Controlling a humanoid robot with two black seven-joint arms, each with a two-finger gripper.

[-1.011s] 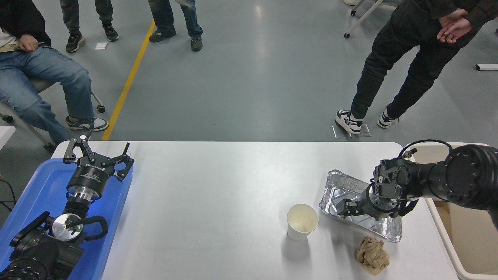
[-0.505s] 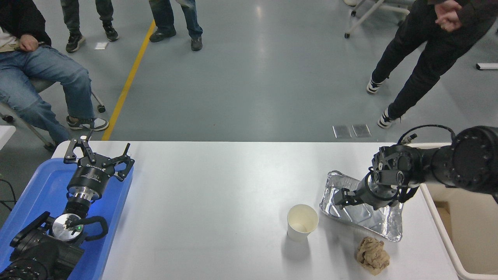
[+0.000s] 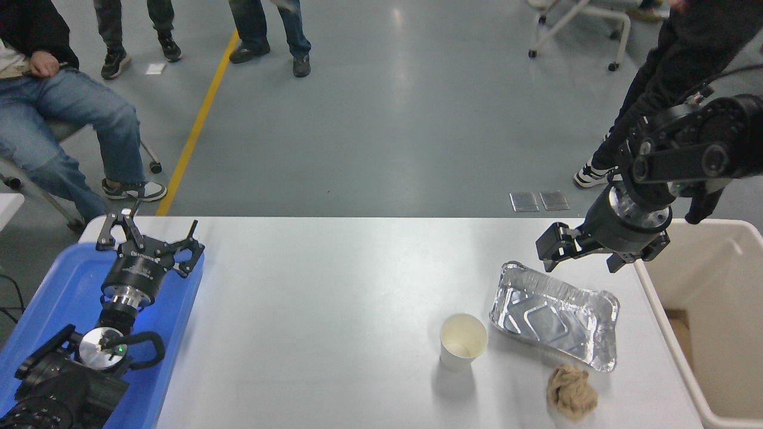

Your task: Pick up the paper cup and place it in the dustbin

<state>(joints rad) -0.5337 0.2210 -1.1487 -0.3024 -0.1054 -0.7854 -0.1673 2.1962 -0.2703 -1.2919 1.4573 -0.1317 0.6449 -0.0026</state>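
The paper cup point(image 3: 463, 339) is white with a cream inside and stands upright on the white table, right of centre near the front. The dustbin point(image 3: 721, 280) is a large beige bin at the table's right edge. My right gripper point(image 3: 581, 256) is open and empty. It hangs raised above the table's far right, behind the cup and to its right, just left of the bin's rim. My left gripper point(image 3: 149, 235) is open and parked over the blue tray at the lower left.
A crinkled silver foil tray point(image 3: 554, 313) lies between the cup and the bin. A crumpled brown paper ball point(image 3: 571, 390) lies in front of it. A blue tray point(image 3: 65, 286) sits at the left edge. Several people stand or sit beyond the table.
My right gripper has lifted off the foil tray and moved up and back. The foil tray now lies flat on the table. The person at the top right has shifted stance.
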